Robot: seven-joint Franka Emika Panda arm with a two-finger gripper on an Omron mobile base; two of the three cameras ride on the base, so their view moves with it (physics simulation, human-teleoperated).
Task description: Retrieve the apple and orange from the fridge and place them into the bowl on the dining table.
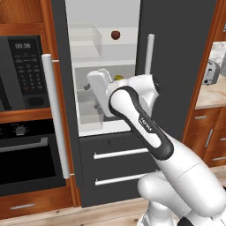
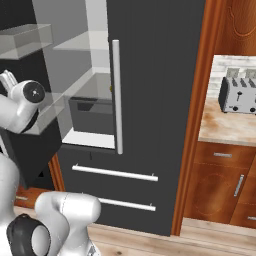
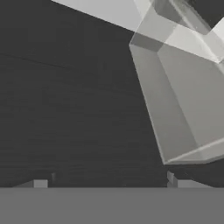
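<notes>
Apple [image 1: 115, 34] on upper fridge [image 1: 176, 66] shelf — above open pincer [image 3: 109, 180]

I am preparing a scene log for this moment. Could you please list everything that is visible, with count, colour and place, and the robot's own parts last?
fridge: one, dark grey, door open, white interior, ahead of the arm.
apple: one, dark red, upper shelf inside the fridge.
orange: one, yellowish, lower shelf, mostly hidden behind the arm.
fridge handles: long white bars, on the doors and two drawers.
microwave: one, black, in the wood cabinet left of the fridge.
oven: one, black, below the microwave.
toaster: one, grey, on the counter right of the fridge.
arm: one, white with dark joints, in front of the open fridge.
end effector: one, dark fingertips wide open, holding nothing.
</notes>
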